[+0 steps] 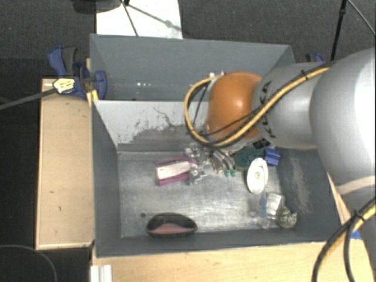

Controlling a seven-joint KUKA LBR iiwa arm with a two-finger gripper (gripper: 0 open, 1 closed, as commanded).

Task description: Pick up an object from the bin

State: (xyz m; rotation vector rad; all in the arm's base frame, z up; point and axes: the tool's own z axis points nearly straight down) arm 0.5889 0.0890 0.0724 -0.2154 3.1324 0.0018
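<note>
Pink-purple packet (171, 172) stretches leftward from the end effector (198, 168), its right end touching; open or closed, cannot tell

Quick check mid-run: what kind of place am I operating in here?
Probably a robotics lab's bin-picking cell: a grey metal bin holding loose small items, a robot arm reaching in, cables trailing around it.
</note>
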